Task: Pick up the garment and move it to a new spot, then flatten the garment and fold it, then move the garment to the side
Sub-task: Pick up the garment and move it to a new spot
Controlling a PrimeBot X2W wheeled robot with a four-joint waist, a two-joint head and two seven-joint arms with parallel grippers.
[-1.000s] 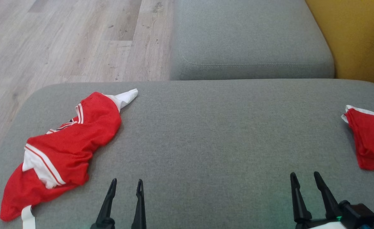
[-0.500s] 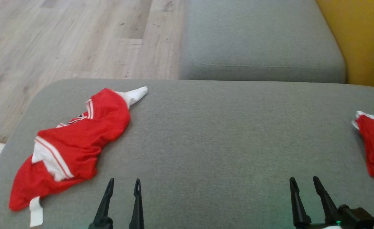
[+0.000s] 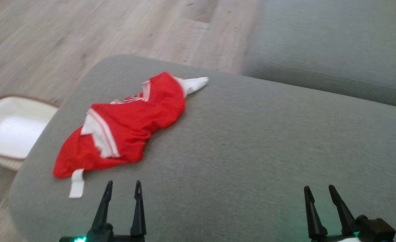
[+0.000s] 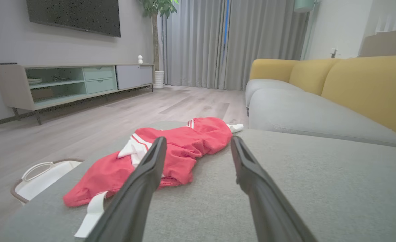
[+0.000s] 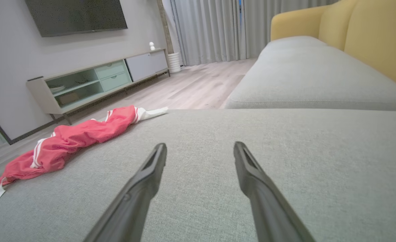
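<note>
Left fingers (image 3: 102,211): two, long and dark, spread wide with nothing between them, low over the near cushion.
Right fingers (image 3: 313,211): two of the same kind, also spread and empty, well apart from the garment.
Finger count: four in all.
Garments: one crumpled red mesh garment with white striped trim (image 3: 130,124).
Garment look: bunched into a long, wrinkled heap. A white panel edged with red and white stripes folds across its middle. A white point of cloth (image 3: 194,84) sticks out at the far end, and one loose white strap (image 3: 76,183) trails from the near end.
Garment place: on the left part of the near grey fabric sofa cushion (image 3: 251,151), close to its rounded left edge. It runs diagonally from near left to farther centre, just ahead of the left fingers and not touching them.
Left wrist view: the garment (image 4: 184,144) lies ahead, partly behind one finger in the picture.
Right wrist view: the garment (image 5: 80,134) is off to the left.
Grey cushions: two, the second (image 3: 335,50) farther off to the right.
Baskets: one white basket with a brown rim (image 3: 12,131), on the pale wood floor (image 3: 66,33) beside the cushion's left edge.
Head view: somewhat blurred.
Yellow sofa backs (image 4: 369,84): behind the far cushion.
</note>
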